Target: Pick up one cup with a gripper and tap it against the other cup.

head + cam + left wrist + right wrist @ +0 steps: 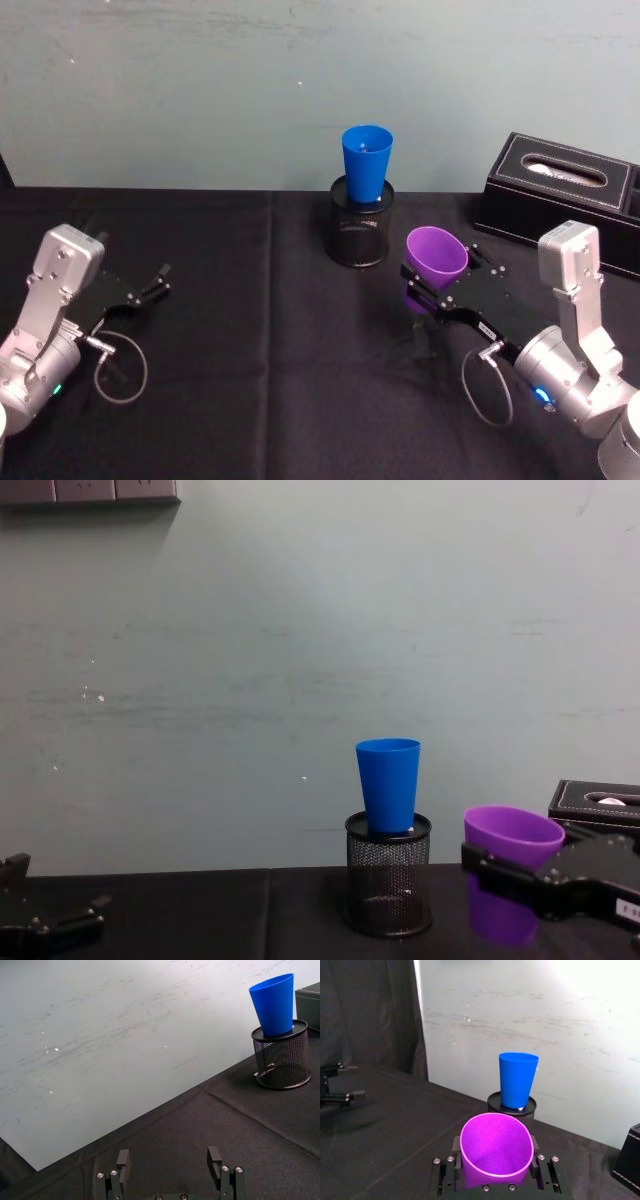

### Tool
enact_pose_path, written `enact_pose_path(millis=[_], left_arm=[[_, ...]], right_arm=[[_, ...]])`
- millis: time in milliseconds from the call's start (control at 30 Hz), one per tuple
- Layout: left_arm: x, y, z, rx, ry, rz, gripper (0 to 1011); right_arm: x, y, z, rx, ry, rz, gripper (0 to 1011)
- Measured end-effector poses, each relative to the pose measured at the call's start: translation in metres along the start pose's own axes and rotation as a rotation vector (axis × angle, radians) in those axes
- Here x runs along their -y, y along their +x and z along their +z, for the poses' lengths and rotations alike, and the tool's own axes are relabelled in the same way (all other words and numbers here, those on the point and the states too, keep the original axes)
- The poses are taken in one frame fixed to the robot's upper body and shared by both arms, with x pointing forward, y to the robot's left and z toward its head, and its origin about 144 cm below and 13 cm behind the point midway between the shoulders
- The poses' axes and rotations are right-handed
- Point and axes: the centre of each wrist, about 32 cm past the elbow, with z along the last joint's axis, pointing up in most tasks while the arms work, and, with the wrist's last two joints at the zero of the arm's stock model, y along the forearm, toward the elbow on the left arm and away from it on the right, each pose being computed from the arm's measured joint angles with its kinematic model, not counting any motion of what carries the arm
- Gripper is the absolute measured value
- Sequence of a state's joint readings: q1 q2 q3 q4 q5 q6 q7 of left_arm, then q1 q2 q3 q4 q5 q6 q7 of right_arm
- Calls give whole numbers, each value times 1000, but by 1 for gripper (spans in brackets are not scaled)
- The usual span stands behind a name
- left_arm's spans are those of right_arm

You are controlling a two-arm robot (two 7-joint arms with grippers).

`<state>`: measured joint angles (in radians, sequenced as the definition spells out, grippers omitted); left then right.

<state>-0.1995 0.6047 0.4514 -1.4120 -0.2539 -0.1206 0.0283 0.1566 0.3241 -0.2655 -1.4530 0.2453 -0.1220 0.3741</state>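
Observation:
The short purple cup (436, 255) is gripped between the fingers of my right gripper (425, 282), tilted, and seems raised a little off the black cloth, right of the mesh holder. In the right wrist view the purple cup (496, 1152) sits between the two fingers (536, 1155), its mouth facing the camera. The tall blue cup (366, 165) stands upright on top of a black mesh holder (362, 235) at the back centre, a short gap away from the purple cup. The blue cup (390, 785) rises higher than the purple cup (510, 840). My left gripper (158, 280) rests open at the far left.
A black tissue box (565, 195) stands at the back right, behind my right arm. A black cloth (250, 380) covers the table, and a pale wall (200, 90) runs close behind it. The left gripper (170, 1160) has bare cloth in front of it.

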Motion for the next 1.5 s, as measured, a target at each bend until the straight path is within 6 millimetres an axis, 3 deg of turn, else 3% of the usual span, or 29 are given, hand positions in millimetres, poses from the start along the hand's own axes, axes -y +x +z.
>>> enact_pose_path(millis=[1500], left_arm=[[0,0,0,0,0,0,1012]], right_arm=[[1,2,5,-4,37,-19,739]])
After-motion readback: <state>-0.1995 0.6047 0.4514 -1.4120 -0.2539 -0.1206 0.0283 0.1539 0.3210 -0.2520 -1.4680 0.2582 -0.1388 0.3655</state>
